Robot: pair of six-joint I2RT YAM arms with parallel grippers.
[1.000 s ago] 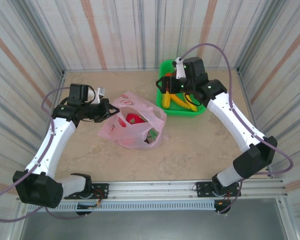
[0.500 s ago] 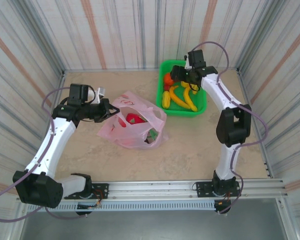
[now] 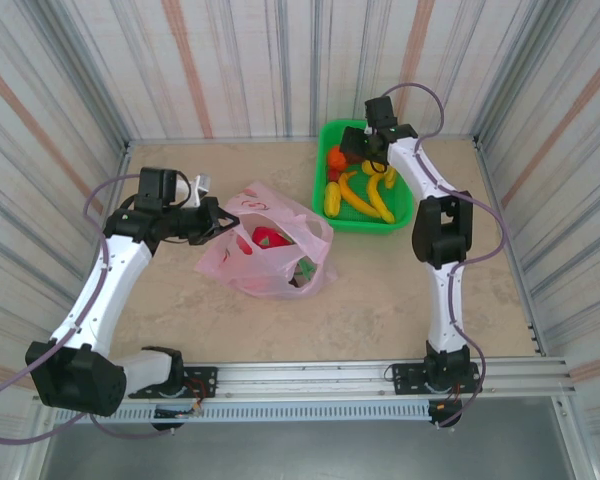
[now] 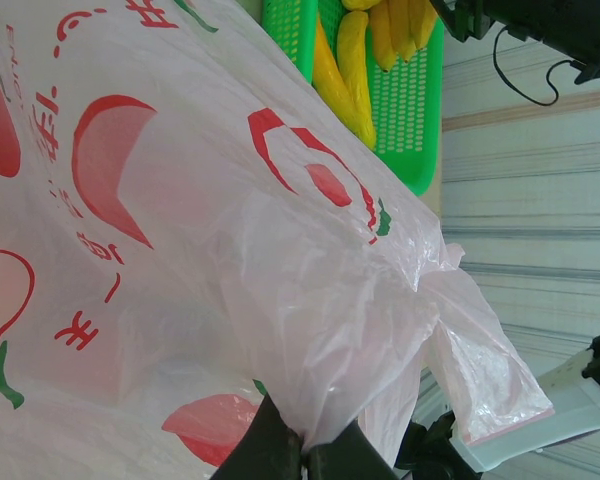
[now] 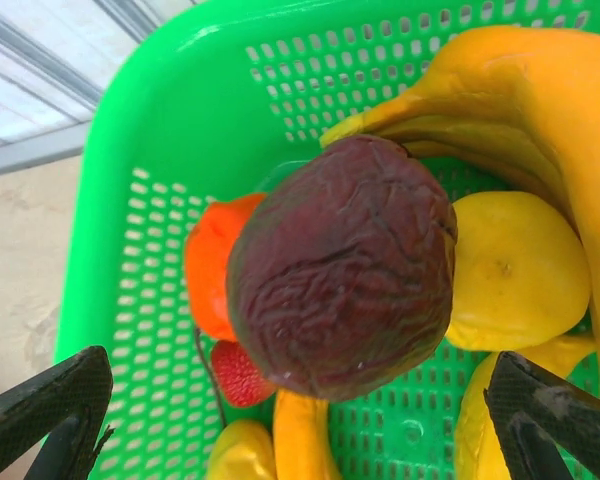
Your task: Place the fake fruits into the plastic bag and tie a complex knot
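The pink plastic bag (image 3: 270, 250) lies open at table centre, with a red fruit (image 3: 270, 237) and a greenish piece (image 3: 305, 268) inside. My left gripper (image 3: 215, 220) is shut on the bag's left rim, and the film (image 4: 310, 330) is bunched between its fingers (image 4: 270, 450). My right gripper (image 3: 356, 150) hangs open over the back of the green basket (image 3: 405, 205). Between and beyond its fingers (image 5: 50, 420) lies a wrinkled dark maroon fruit (image 5: 340, 265). Around that fruit are an orange piece (image 5: 208, 265), a small red one (image 5: 238, 372), a yellow round fruit (image 5: 515, 270) and bananas (image 5: 520, 90).
Striped walls close in the table on three sides. The basket stands against the back wall, right of centre. Bananas (image 3: 365, 200) lie across its middle. Bare tabletop (image 3: 380, 290) runs in front of the bag and basket.
My right arm has stretched further back and its gripper has moved from over the basket's middle toward its far edge. The left gripper and the bag have stayed put.
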